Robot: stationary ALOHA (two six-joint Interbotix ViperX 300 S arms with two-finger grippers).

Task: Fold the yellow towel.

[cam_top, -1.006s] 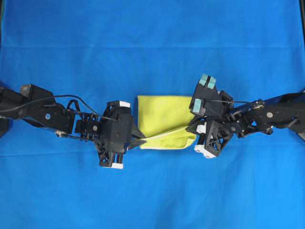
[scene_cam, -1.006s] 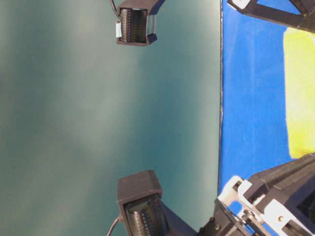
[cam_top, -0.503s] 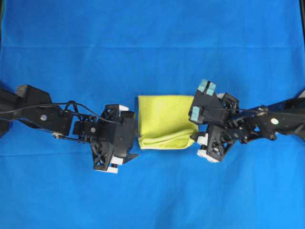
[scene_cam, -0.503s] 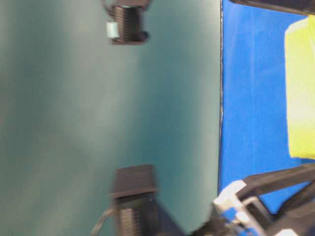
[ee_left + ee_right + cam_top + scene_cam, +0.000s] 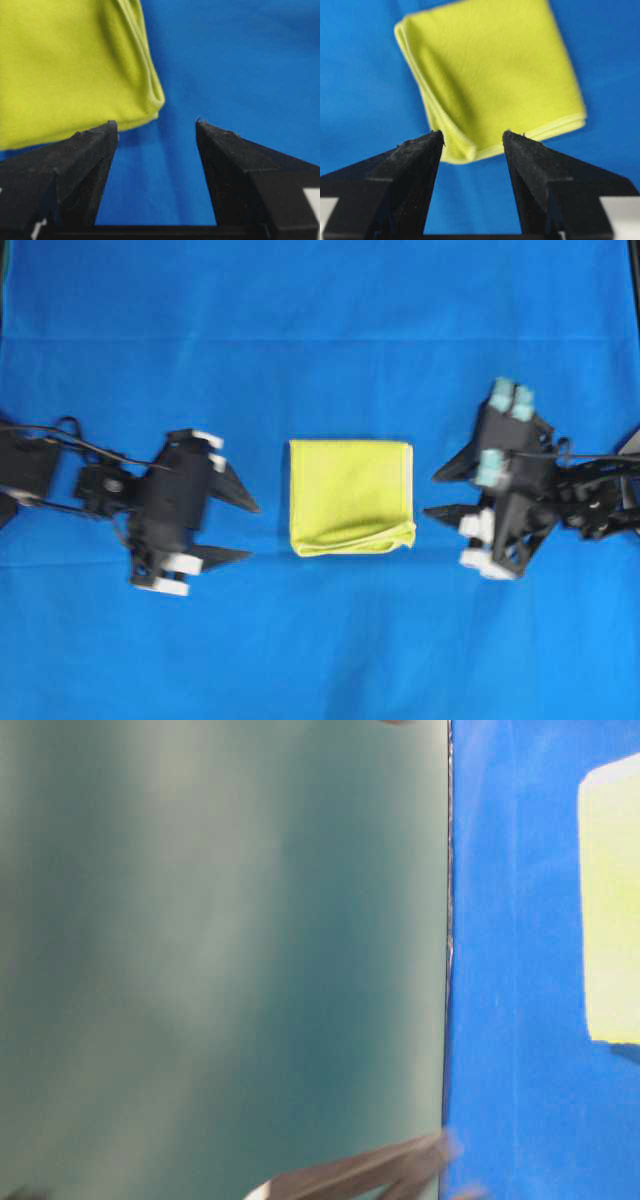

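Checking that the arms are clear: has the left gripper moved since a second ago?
Yes. The left gripper has pulled leftward, away from the yellow towel, jaws open.

On the table cloth (image 5: 320, 340), you find the folded towel (image 5: 349, 496) at centre. The left gripper (image 5: 248, 532) sits at its 9 o'clock, the right gripper (image 5: 432, 495) at its 3 o'clock, both clear of it.

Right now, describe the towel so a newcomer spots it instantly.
A blue table cloth covers the whole work surface. At its middle, between the open left claw and the open right claw and touching neither, lies the yellow towel, a folded, roughly square pad. It is the only yellow thing there.
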